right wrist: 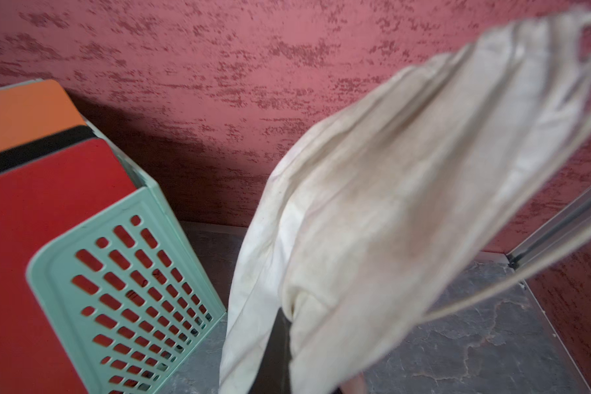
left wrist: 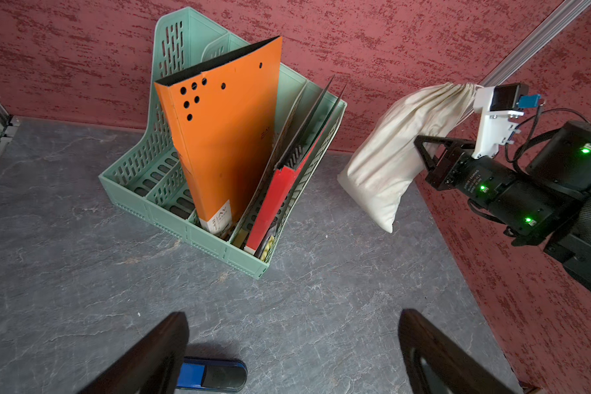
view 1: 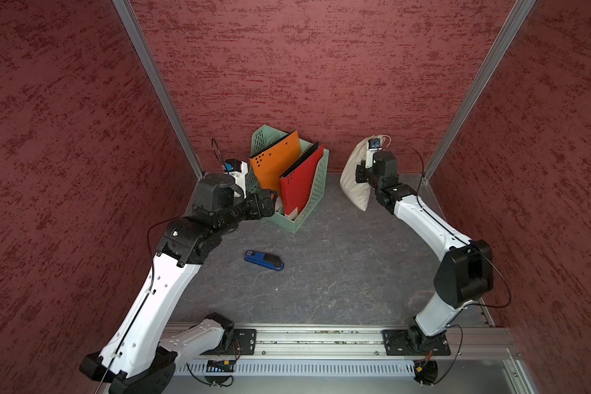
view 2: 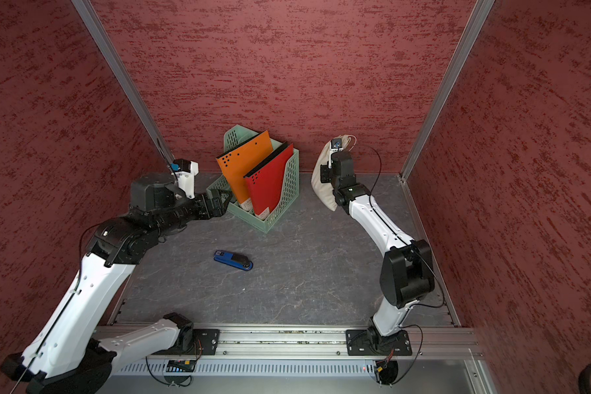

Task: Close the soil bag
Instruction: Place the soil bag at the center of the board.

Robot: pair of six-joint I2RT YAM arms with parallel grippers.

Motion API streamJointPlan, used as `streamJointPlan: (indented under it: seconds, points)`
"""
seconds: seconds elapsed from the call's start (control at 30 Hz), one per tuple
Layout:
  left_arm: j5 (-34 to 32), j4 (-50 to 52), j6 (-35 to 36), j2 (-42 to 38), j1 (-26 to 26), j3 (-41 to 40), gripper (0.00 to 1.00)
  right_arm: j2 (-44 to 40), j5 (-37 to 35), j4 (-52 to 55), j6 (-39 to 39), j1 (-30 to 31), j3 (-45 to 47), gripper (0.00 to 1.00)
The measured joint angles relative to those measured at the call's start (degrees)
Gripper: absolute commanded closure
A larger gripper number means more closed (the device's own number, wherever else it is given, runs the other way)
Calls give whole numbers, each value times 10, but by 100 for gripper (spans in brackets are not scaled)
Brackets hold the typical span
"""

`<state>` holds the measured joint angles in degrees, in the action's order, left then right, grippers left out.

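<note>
By the back wall, just beside the file rack [view 1: 307, 211], the soil bag [view 1: 352, 174] leans with its neck gathered, cloth apparently pinched in the closed right gripper [left wrist: 422, 145]. The left gripper [left wrist: 292, 324] gapes wide and empty. Cinching seems in hand; next, pull the cord [right wrist: 458, 304] tight.

The soil bag [view 1: 354, 170] is plain cream-white. The file rack [view 1: 316, 191] is mint green with slotted perforations, the orange folder [view 1: 273, 163] carries black dots, and the red folder [view 1: 299, 186] does too. The stapler [view 1: 264, 260] is blue and black, the tabletop [view 1: 338, 273] veined dark grey, the walls [view 1: 321, 68] mottled maroon.
</note>
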<state>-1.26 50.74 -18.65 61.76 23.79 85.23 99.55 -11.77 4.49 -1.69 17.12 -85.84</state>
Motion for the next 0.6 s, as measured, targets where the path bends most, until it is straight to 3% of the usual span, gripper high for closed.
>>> streamJointPlan:
  seconds: [0.33,0.6]
  points:
    - [-7,-5,0,-2,-20,-21,0,93,11,-55,-16,-10,-6,100]
    - [7,-18,0,6,-46,-40,0,99,70,-113,-96,-11,70,100]
